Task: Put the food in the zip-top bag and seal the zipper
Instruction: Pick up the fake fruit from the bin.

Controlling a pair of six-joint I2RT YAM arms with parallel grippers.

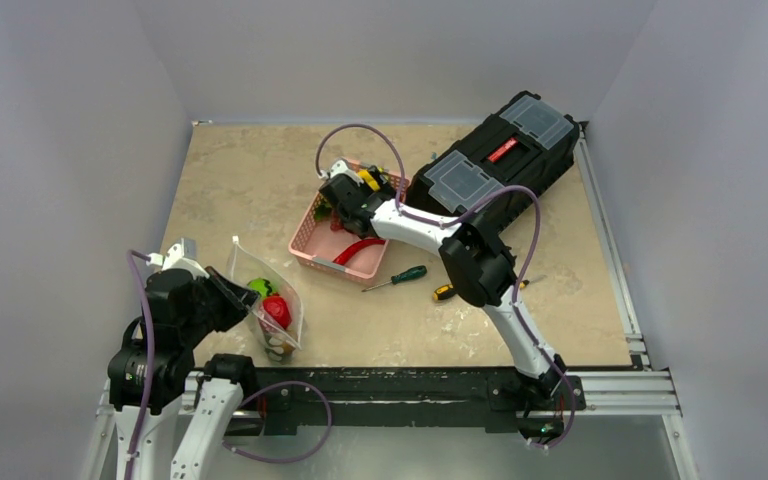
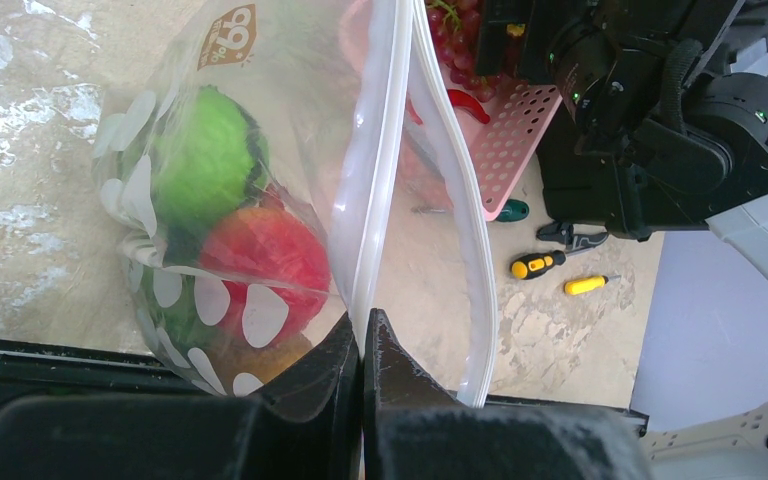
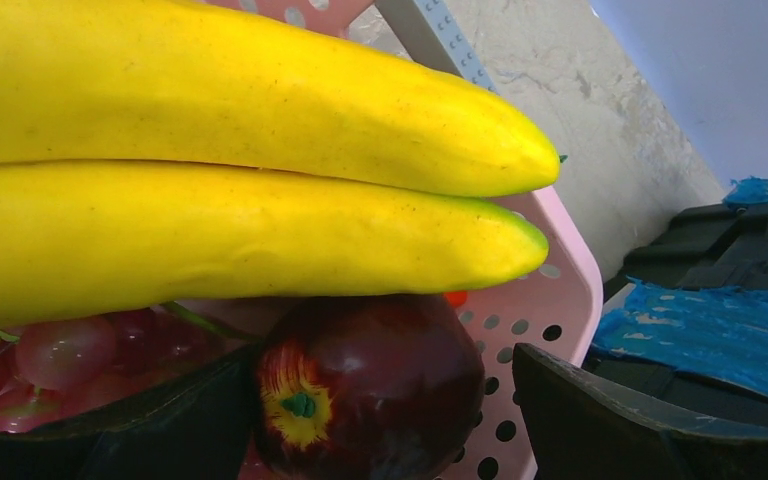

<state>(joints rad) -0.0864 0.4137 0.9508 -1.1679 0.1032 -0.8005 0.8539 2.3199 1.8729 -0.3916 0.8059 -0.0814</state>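
Right now the right arm's job looks like a pick out of the pink basket (image 1: 305, 240), mid-frame in the top view. The right gripper (image 3: 390, 420) has its claw spread wide and is holding nothing. In its wrist view the banana bunch (image 3: 260, 170) fills the upper left and middle of the frame. A dark-red apple (image 3: 380, 370) sits bottom centre, right between the two fingers, and the grapes (image 3: 60, 355) are tucked in the lower left.

My take: go for the apple, since it's already lined up. Drop straight down so the pads meet its widest part. It's glossy and round, so a high pinch would probably squirt it out. Watch that the bananas don't get dragged along.

The zip-top bag (image 1: 260, 290) is lower left in the top view, standing up off the table. It's crinkly clear plastic with a white-spotted lower part, and its mouth gapes. Inside are a green round piece (image 2: 205, 160) and, below it, a red one (image 2: 265, 255). The left gripper (image 2: 363, 350) is clamped tight on the zipper (image 2: 372, 150), the whitish strip along the near lip. The zipper isn't sealed.
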